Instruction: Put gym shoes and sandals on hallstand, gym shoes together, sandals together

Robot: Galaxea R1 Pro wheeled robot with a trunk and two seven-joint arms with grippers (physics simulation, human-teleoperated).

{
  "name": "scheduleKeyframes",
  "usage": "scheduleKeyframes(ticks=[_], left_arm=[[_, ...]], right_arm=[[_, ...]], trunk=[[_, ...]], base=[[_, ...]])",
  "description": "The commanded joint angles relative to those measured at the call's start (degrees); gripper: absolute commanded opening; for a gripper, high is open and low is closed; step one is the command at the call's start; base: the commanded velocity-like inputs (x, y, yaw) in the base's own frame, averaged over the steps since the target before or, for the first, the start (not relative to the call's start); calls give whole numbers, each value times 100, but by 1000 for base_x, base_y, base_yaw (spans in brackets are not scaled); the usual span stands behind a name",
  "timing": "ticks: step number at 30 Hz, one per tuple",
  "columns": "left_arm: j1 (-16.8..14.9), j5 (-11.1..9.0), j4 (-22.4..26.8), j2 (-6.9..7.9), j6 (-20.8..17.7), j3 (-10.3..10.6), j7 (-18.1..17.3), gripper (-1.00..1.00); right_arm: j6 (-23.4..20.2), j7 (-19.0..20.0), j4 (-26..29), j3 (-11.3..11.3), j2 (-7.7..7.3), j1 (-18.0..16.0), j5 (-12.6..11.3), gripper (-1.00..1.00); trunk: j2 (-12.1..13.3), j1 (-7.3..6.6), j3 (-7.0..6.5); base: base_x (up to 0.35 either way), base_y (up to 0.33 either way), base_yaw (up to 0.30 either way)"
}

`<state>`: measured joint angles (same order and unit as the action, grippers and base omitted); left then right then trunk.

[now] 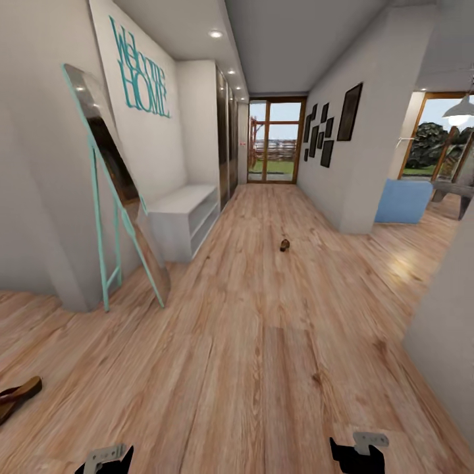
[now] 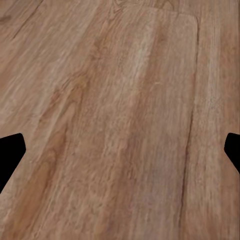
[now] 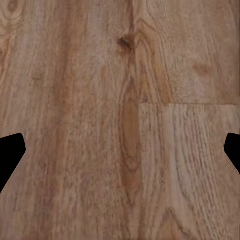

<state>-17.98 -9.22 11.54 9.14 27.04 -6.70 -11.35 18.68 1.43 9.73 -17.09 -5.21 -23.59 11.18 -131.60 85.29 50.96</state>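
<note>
Head view: 1 sandal (image 1: 18,397) lies on the corridor floor (image 1: 263,342) at near left, long axis running toward the hallstand (image 1: 184,220). Another small brown sandal (image 1: 284,245) lies mid-corridor, its direction unclear.

Wrist views: left end effector (image 2: 120,150) and right end effector (image 3: 120,150) fingers spread apart above bare planks.

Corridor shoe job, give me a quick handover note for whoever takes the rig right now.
Left gripper and right gripper: open, empty, over the light brown wood-plank floor.
Flat brown leather sandal: on the floor at the robot's near left.
Small brown thing mid-corridor: too small to identify.
Pale-grey shoe rack: by the left wall; its visible bench top is bare.
Done: nothing visible on the rack. Left: find and rack all four shoes, paired.
</note>
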Motion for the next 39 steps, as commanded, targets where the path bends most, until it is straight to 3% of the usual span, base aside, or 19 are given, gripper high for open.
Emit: scheduleKeyframes(ticks=[1,31,39], left_arm=[[-3,-53,-5,0,3,-24,-60,100],[-3,-54,-5,0,3,-24,-60,100],[-3,-48,-8,0,3,-24,-60,100]], right_arm=[[21,15,-7,-49,1,-5,50,100],[21,22,-7,-56,-12,-5,50,100],[21,19,-7,-57,-13,-5,50,100]], trunk=[[-2,2,6],[-2,2,6],[-2,2,6]], base=[[338,0,-61],[339,0,-7],[339,0,-159]])
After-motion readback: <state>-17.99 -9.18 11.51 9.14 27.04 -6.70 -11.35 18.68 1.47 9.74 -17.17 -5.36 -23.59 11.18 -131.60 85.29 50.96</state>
